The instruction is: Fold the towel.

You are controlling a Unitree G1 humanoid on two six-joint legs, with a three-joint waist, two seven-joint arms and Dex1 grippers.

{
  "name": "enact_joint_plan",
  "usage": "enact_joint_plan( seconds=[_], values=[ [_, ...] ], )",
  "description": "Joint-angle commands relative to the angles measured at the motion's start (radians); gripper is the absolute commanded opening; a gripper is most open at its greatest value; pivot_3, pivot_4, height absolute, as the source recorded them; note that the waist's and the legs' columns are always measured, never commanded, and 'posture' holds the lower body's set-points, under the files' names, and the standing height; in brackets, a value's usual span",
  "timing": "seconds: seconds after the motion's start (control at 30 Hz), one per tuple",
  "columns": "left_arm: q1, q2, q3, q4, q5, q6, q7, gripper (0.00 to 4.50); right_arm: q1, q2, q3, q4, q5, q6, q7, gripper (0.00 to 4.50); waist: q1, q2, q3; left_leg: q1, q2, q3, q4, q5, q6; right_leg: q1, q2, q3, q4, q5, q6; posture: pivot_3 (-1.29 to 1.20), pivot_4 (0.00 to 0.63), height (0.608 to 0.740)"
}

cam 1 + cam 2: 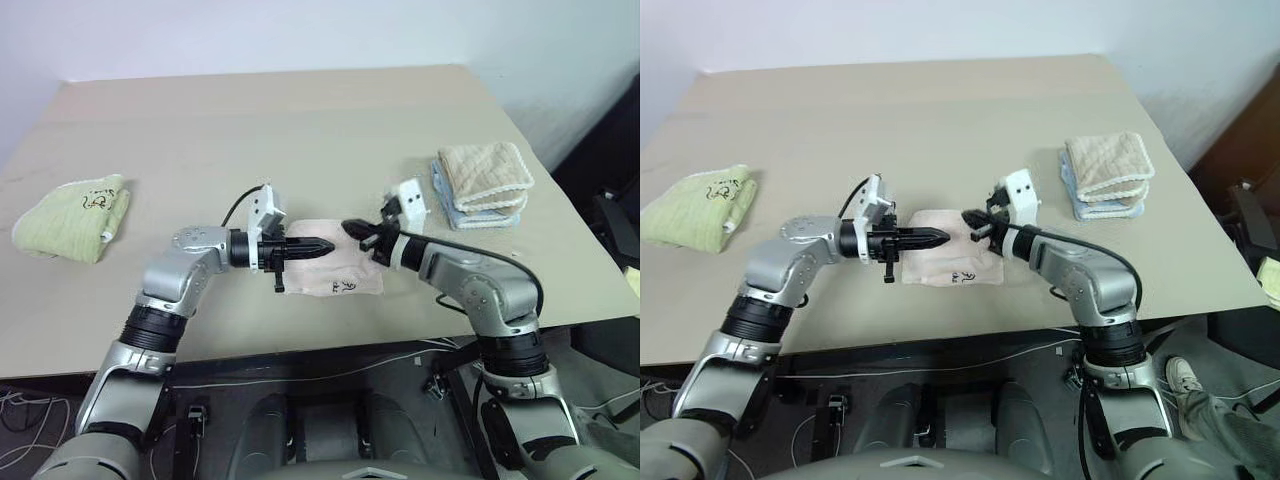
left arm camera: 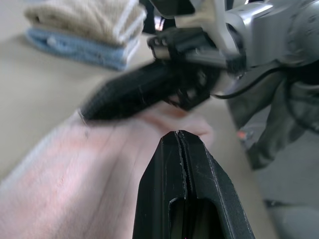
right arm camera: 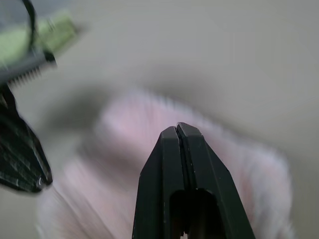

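The pale pink towel point(image 1: 330, 272) lies as a small folded rectangle on the beige table point(image 1: 300, 130), near the middle of its front edge. A small dark mark point(image 1: 345, 287) sits by its near edge. My left gripper point(image 1: 326, 245) hovers just over the towel's left half, pointing right, shut with nothing between its fingers point(image 2: 179, 149). My right gripper point(image 1: 352, 229) points left over the towel's far right corner, also shut and empty point(image 3: 177, 130). The two tips nearly meet above the towel point(image 3: 234, 164).
A folded light green towel point(image 1: 75, 215) lies at the table's left. A beige towel stacked on a light blue one point(image 1: 485, 185) sits at the right, near the table's right edge. Cables hang below the front edge.
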Motion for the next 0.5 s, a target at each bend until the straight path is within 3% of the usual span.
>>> enact_joint_plan(
  seconds=[0.03, 0.3, 0.5],
  values=[
    [0.057, 0.039, -0.011, -0.007, 0.029, -0.006, -0.027, 0.03, 0.048, -0.015, 0.020, -0.081, -0.026, 0.005, -0.011, 0.00, -0.002, 0.000, 0.000, 0.000, 0.000, 0.000, 0.000, 0.000, 0.000, 0.000, 0.000, 0.000, 0.000, 0.000, 0.000, 0.00, 0.150, 0.740],
    [0.177, 0.145, -0.024, -0.060, 0.042, 0.040, -0.072, 0.03, 0.110, -0.054, 0.082, -0.097, -0.133, -0.037, -0.024, 0.00, -0.001, 0.000, 0.000, 0.000, 0.002, -0.001, 0.001, 0.000, 0.000, 0.000, 0.000, 0.000, 0.000, -0.001, -0.003, 0.00, 0.150, 0.740],
    [0.188, 0.116, 0.012, -0.083, 0.002, 0.071, -0.043, 0.03, 0.101, -0.095, 0.133, -0.051, -0.210, -0.153, 0.039, 0.00, 0.001, 0.000, 0.000, 0.000, 0.001, -0.001, 0.001, 0.000, 0.000, 0.000, -0.002, 0.000, 0.000, -0.002, -0.003, 0.00, 0.150, 0.740]
  ],
)
